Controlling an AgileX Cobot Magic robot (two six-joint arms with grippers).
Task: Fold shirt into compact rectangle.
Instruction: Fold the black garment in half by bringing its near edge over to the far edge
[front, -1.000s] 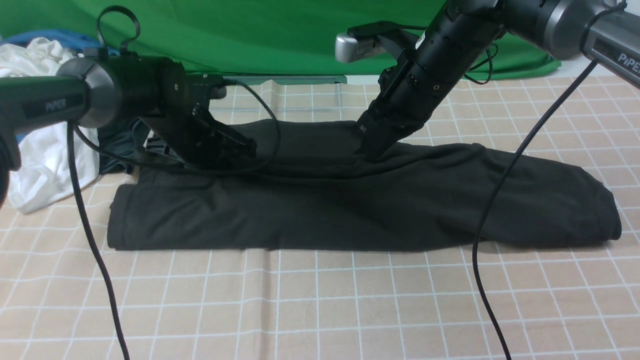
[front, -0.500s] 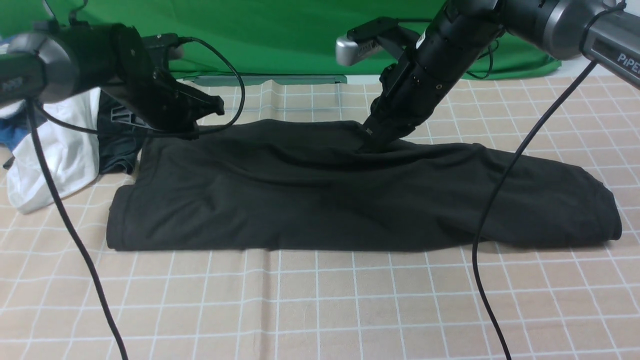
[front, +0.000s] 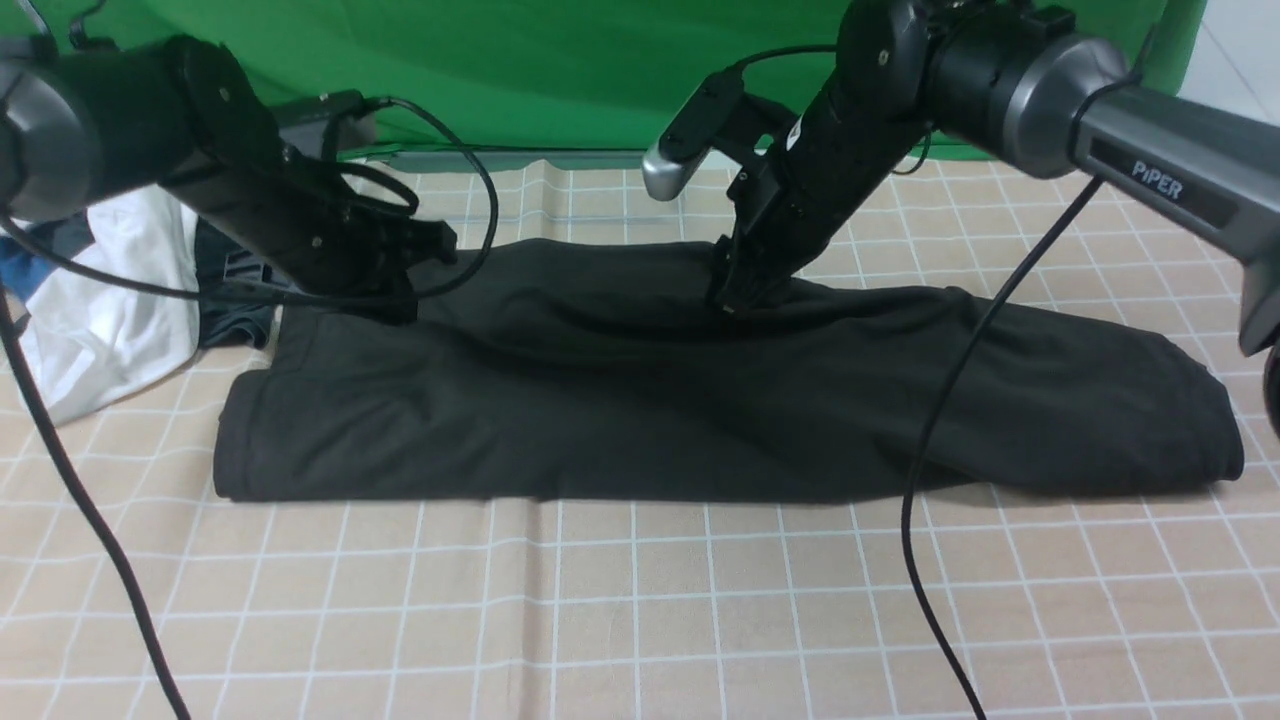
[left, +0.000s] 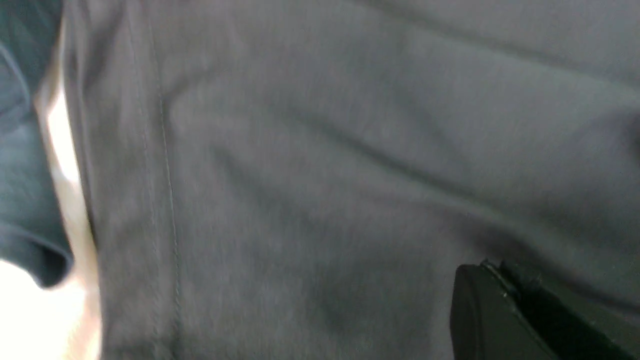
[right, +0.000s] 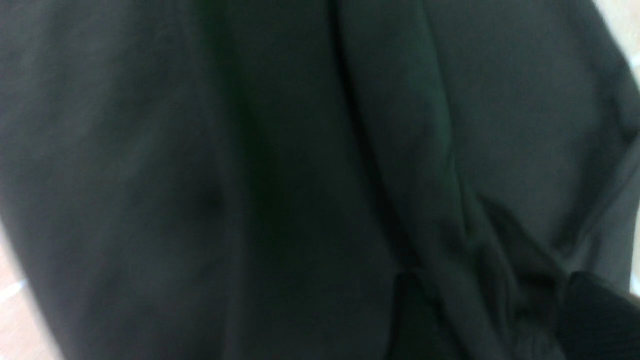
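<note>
The charcoal-black shirt (front: 640, 400) lies as a long folded band across the checked tablecloth, its front edge straight and its right end rounded. My left gripper (front: 435, 250) hovers shut and empty just over the shirt's back left corner; in the left wrist view its closed tips (left: 492, 267) sit above grey cloth (left: 300, 175). My right gripper (front: 735, 295) points down onto the shirt's back edge near the middle. In the right wrist view its fingers (right: 600, 320) stand apart, with a raised ridge of shirt cloth (right: 465, 280) lying loose between them. No print or label shows.
A white garment (front: 90, 330) and a smaller dark teal one (front: 235, 305) lie at the far left, beside the shirt's corner. Black cables (front: 935, 450) hang from both arms across the front of the table. A green backdrop (front: 560, 70) closes the far edge.
My right gripper has opened and come down onto the shirt's back edge. My left arm has lifted off the shirt and drawn back toward the left corner, staying shut.
</note>
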